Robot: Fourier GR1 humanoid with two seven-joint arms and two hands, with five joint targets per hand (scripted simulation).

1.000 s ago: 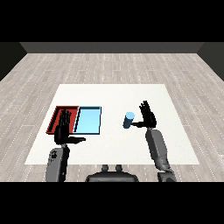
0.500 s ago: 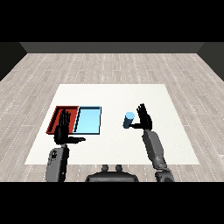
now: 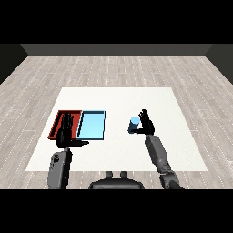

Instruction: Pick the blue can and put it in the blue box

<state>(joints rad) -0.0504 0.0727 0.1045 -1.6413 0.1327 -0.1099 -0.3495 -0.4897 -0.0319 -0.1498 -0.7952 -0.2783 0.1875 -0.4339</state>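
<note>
Right robot hand (image 3: 146, 124) standing with fingers spread just right of the small upright blue can (image 3: 134, 124), smooth cylinder sitting on the flat white bench (image 3: 118, 100), left robot hand (image 3: 66, 134) hovering open-fingered over the red tray (image 3: 58, 122), shallow rectangular light blue tray (image 3: 92, 125) lying just right of it

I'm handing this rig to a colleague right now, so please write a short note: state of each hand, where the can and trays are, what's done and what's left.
Right hand: open, fingers straight and raised, right beside the small light blue cylindrical can; not curled round it.
Left hand: open, holding nothing, over the near end of the flat red tray.
Can: upright on the white table, to the right of the trays.
Flat light blue tray: beside the red tray, on its right, nothing in it.
Done: right hand brought up to the can.
Left: close on the can, lift it, carry it left, set it in the light blue tray.
</note>
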